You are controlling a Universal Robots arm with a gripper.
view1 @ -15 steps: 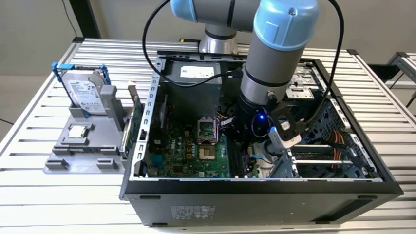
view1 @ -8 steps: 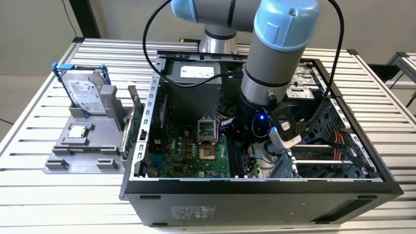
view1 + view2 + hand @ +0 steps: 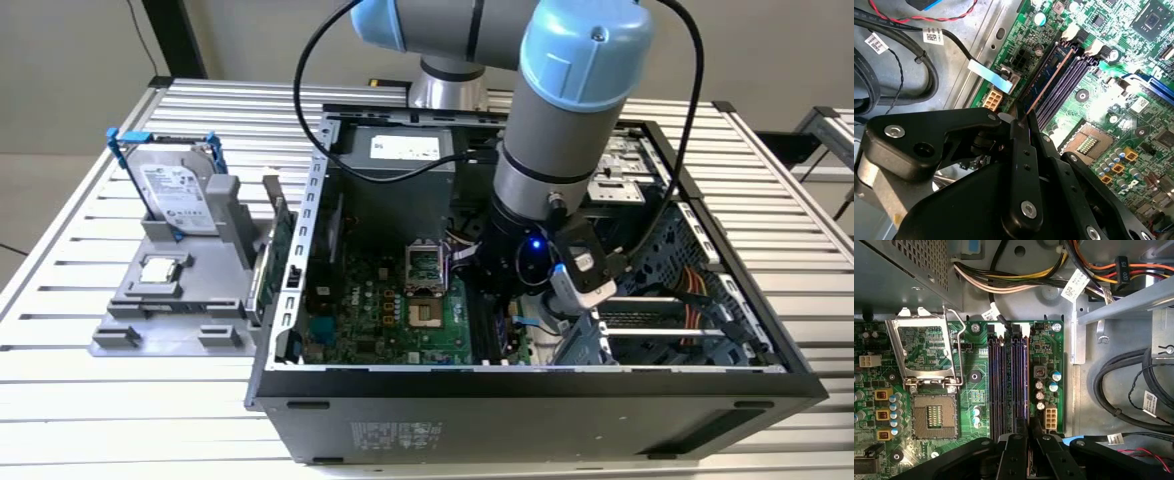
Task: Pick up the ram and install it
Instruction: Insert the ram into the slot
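Inside the open computer case on the slatted surface, the arm has the tool low over the motherboard. The ram stands on edge in or just above the outermost of the dark slots; whether it is fully seated I cannot tell. In the second wrist view the tool's fingers are together on the stick's upper edge near the middle, clamped on it.

Handling, as a judgement:
- Light, thin, stiff along its length, but brittle if twisted.
- Hold by the long bare edges, near the middle, clear of the chips and the contact edge.
- Keep it square to the slot; a tilted press risks the board or the end latches.
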